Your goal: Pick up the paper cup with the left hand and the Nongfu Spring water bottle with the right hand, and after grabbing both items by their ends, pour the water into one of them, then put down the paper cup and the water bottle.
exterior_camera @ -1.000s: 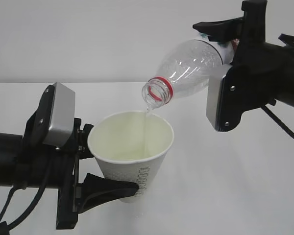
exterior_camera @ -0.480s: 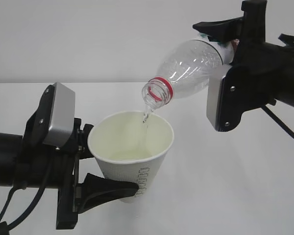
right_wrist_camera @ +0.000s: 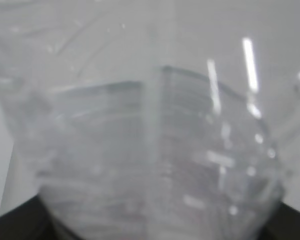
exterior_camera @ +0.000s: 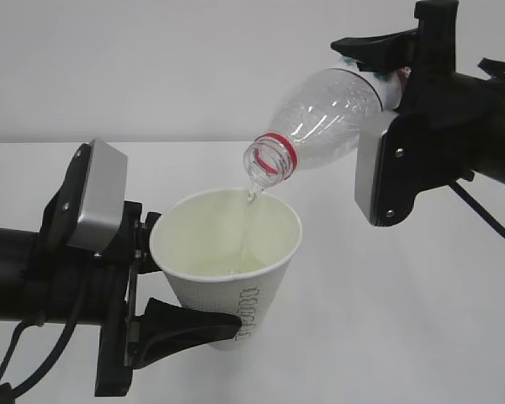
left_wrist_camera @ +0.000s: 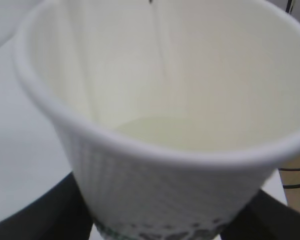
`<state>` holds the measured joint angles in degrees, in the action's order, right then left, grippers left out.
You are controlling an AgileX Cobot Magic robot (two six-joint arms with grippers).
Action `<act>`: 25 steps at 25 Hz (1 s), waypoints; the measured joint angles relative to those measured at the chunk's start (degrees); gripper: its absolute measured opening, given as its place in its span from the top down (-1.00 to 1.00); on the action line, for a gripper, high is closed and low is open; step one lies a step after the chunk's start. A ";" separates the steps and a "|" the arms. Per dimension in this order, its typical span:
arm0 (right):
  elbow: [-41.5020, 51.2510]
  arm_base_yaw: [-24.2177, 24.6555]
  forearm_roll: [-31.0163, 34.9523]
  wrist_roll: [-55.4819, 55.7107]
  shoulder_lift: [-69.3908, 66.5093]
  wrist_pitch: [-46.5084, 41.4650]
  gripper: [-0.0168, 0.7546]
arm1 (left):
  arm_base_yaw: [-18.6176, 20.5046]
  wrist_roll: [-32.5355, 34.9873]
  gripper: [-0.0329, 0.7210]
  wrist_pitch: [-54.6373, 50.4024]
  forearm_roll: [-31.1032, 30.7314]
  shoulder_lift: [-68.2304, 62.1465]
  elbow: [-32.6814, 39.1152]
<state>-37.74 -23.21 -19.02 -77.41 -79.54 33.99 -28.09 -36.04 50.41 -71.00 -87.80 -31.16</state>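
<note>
My left gripper (exterior_camera: 194, 273) is shut on the lower half of the white paper cup (exterior_camera: 227, 252), which it holds upright above the table. Its black fingers (left_wrist_camera: 37, 217) flank the cup (left_wrist_camera: 155, 195) in the left wrist view. My right gripper (exterior_camera: 366, 93) is shut on the base end of the clear Nongfu Spring water bottle (exterior_camera: 324, 118). The bottle is tilted with its red-ringed open mouth down over the cup. A thin stream of water (exterior_camera: 251, 195) falls into the cup, and a shallow pool (left_wrist_camera: 155, 131) lies inside. The bottle (right_wrist_camera: 150, 140) fills the right wrist view.
A white table (exterior_camera: 421, 320) lies below both arms, with a plain pale wall behind it. A black cable (exterior_camera: 488, 220) hangs from the right arm. More cables (exterior_camera: 8, 362) trail under the left arm at the bottom left.
The stream of water still runs thinly from the bottle into the cup. The left arm and cup have shifted very slightly; the bottle has stayed in place.
</note>
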 joint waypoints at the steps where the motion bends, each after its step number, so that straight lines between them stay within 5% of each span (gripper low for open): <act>1: 0.00 0.00 0.00 0.00 0.00 0.00 -0.32 | 0.00 0.00 -0.39 0.09 -0.01 0.00 0.00; 25: 0.00 0.00 0.00 -0.03 0.00 0.00 -0.32 | 0.00 0.02 -0.39 0.35 -0.22 0.00 0.00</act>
<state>-37.74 -23.21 -19.02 -77.43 -79.54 33.99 -28.09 -36.02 50.76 -71.22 -87.80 -31.16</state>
